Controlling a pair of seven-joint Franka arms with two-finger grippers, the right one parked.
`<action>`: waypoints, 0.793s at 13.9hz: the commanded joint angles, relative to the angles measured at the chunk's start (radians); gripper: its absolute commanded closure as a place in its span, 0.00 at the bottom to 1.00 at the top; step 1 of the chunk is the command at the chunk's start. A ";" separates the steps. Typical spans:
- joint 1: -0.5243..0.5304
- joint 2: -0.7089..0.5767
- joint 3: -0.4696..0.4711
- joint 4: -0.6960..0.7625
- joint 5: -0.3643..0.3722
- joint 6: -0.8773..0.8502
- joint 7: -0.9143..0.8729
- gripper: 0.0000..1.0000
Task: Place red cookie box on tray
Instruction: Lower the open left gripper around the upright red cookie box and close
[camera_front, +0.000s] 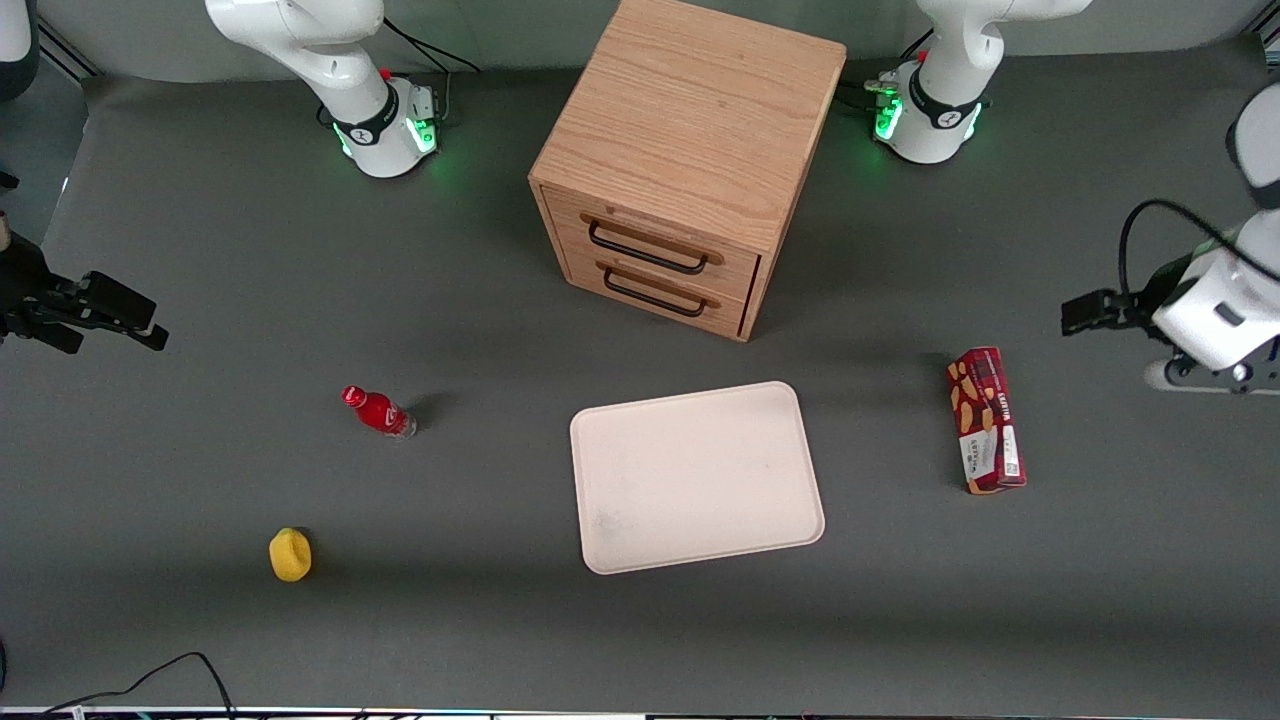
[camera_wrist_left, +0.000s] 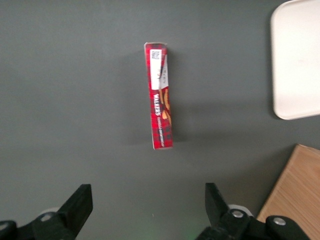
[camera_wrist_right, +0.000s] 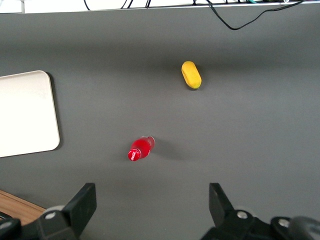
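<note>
I count one long dark-red cardboard cookie box (camera_front: 986, 421), one flat cream-pink rectangular tray (camera_front: 697, 477), one small red bottle (camera_front: 378, 411), one yellow oval object (camera_front: 290, 554) and one wooden cabinet (camera_front: 684, 160) with two drawers, all near the tray. My left gripper (camera_wrist_left: 148, 205), fingers spread, hovers above the box.

Light oak wooden cabinet (camera_front: 690, 150) with two black-handled drawers, at twelve o'clock from the centre of the grey table (camera_front: 200, 260). Small red plastic bottle (camera_front: 378, 411) at nine o'clock. Yellow rounded object (camera_front: 290, 554) at seven o'clock from the bottle.
</note>
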 joint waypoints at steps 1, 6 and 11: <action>0.041 -0.013 -0.002 -0.184 -0.003 0.186 -0.007 0.00; 0.054 0.102 -0.003 -0.207 -0.001 0.325 0.001 0.00; 0.022 0.240 -0.008 -0.209 0.002 0.507 0.030 0.02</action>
